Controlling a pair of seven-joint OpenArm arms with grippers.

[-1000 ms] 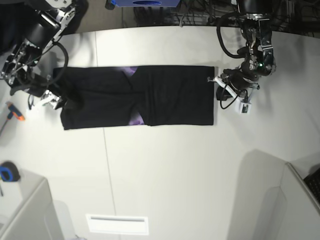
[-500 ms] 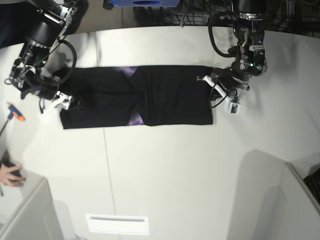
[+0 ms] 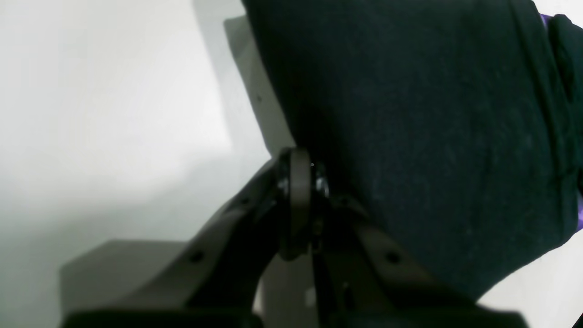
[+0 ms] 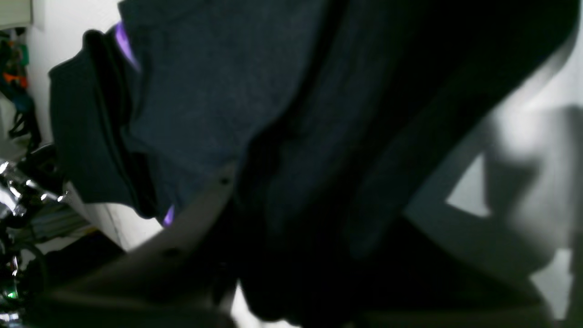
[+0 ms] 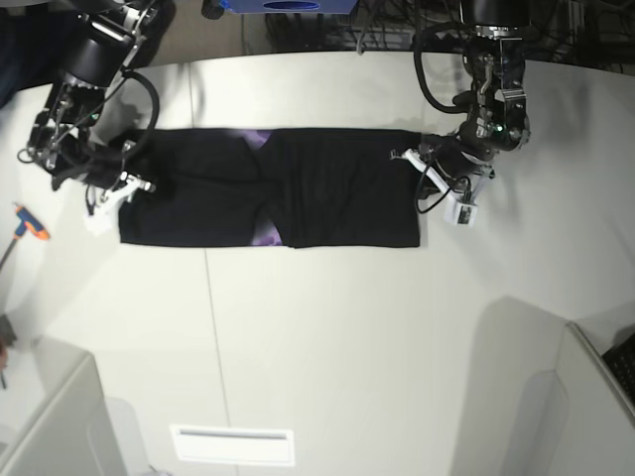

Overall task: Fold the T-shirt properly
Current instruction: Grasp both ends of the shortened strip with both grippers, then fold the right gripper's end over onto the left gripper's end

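Note:
The black T-shirt (image 5: 337, 188) lies folded into a long band across the far half of the white table (image 5: 347, 327). Purple print peeks out at its middle seam. My left gripper (image 5: 425, 177) is at the shirt's right edge. In the left wrist view its jaws (image 3: 314, 182) are closed on the edge of the black cloth (image 3: 432, 114). My right gripper (image 5: 127, 188) is at the shirt's left edge. In the right wrist view the cloth (image 4: 218, 91) drapes over its fingers (image 4: 196, 218) and hides the tips, and it looks shut on the cloth.
An orange-handled tool (image 5: 30, 223) lies on the table left of the shirt. A blue object (image 5: 288, 6) stands past the far edge. A white slotted plate (image 5: 233, 444) sits near the front edge. Grey panels rise at the front left and front right corners.
My left gripper has moved a little left at the shirt's right edge. My right gripper has shifted slightly at the left edge. The shirt's left end now lies flatter and straighter.

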